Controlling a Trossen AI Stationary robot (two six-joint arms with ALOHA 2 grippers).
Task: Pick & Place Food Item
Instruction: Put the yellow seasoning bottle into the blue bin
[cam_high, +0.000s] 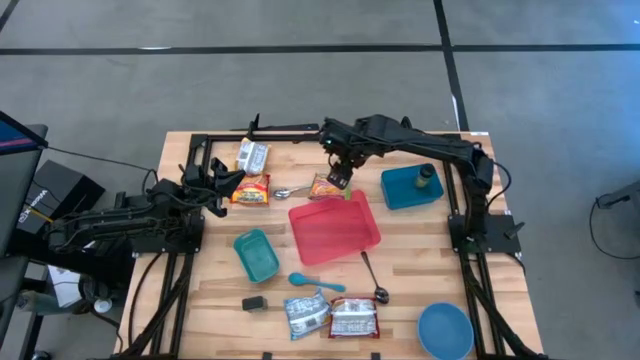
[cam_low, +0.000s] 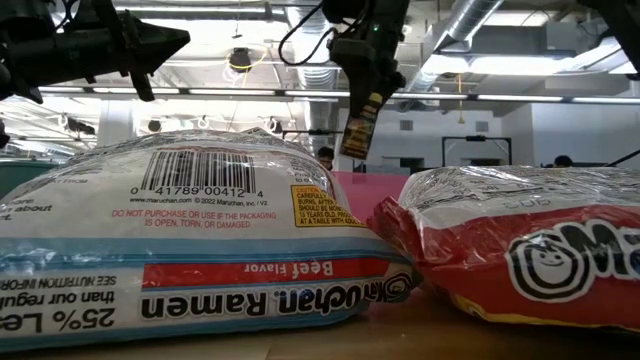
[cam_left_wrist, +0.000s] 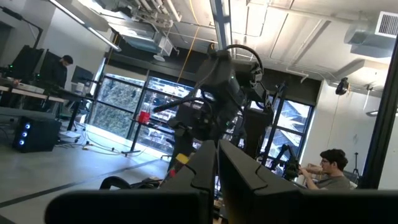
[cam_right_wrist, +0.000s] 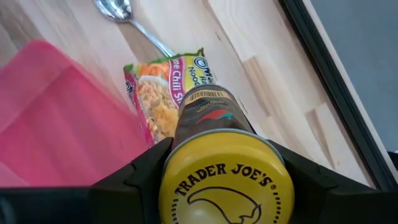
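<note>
From table height, two ramen packets at the bench's near edge, a white-and-blue one (cam_low: 190, 240) and a red one (cam_low: 520, 250), fill the foreground and hide most of the bench behind them; only a strip of the pink tray (cam_low: 370, 195) shows between them. In the high view the right gripper (cam_high: 340, 178) covers much of what it carries, but its wrist camera shows a yellow-capped spice jar (cam_right_wrist: 214, 155) clamped between the two dark fingers, the jaws standing wide around the jar's body. The jar hangs above the bench just beyond the pink tray's (cam_high: 334, 230) far edge, over a chili noodle packet (cam_right_wrist: 165, 93) that lies touching the tray, with a spoon (cam_right_wrist: 124, 15) beside it.

The pink tray holds nothing. The dark blue box (cam_high: 408, 187) to the right contains a small bottle (cam_high: 426, 178). The teal container (cam_high: 257, 254) and the round blue bowl (cam_high: 445, 330) look bare inside.

The left gripper (cam_high: 222, 183) waits at the left side of the bench near a red noodle packet (cam_high: 250, 189), its fingers pressed shut on nothing.
</note>
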